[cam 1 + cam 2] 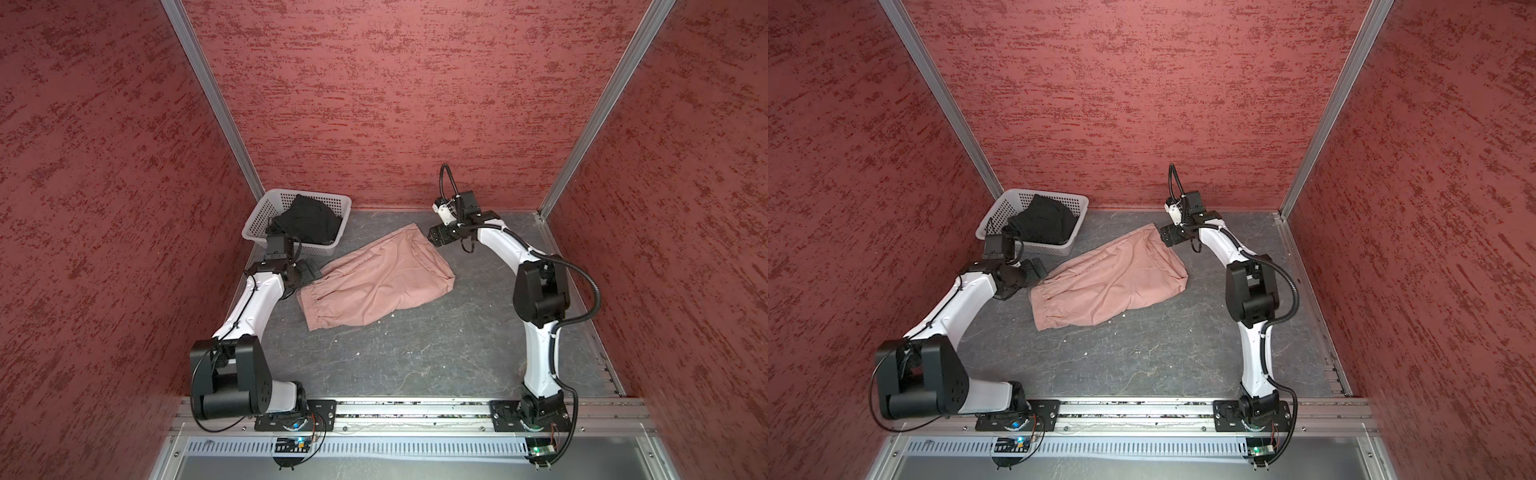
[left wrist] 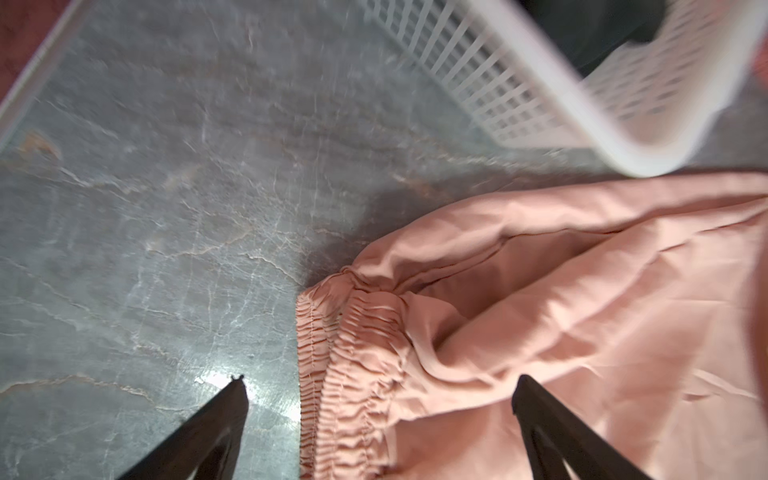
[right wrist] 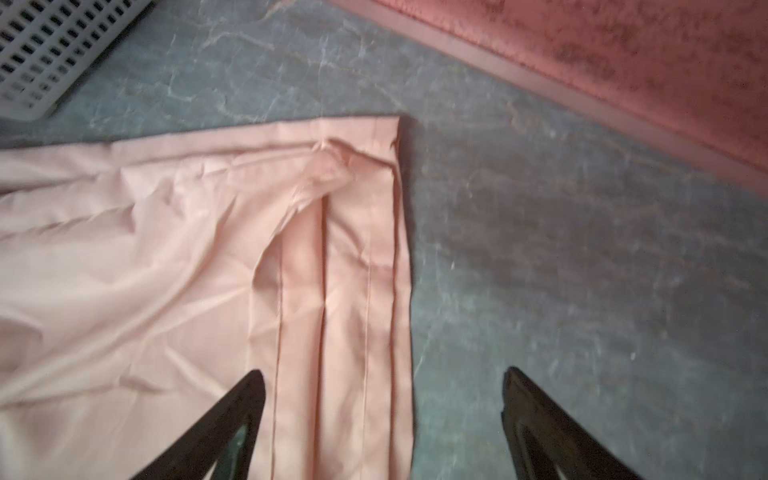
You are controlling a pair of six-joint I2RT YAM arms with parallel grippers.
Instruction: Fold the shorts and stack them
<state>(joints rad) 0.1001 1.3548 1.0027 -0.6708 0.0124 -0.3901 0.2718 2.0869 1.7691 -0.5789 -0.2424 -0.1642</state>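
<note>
Top views show a grey marbled counter. Pink shorts lie spread and rumpled on it, just beside a white perforated basket. Black shorts are heaped inside the basket, partly hidden by the left arm's wrist. The left pincer sits between the basket and the gathered waistband. The right pincer is at the hem corner, on the pink shorts' far side from the basket. Only the blurred wrist views show both pincers spread wide and empty, each straddling a fabric edge.
</note>
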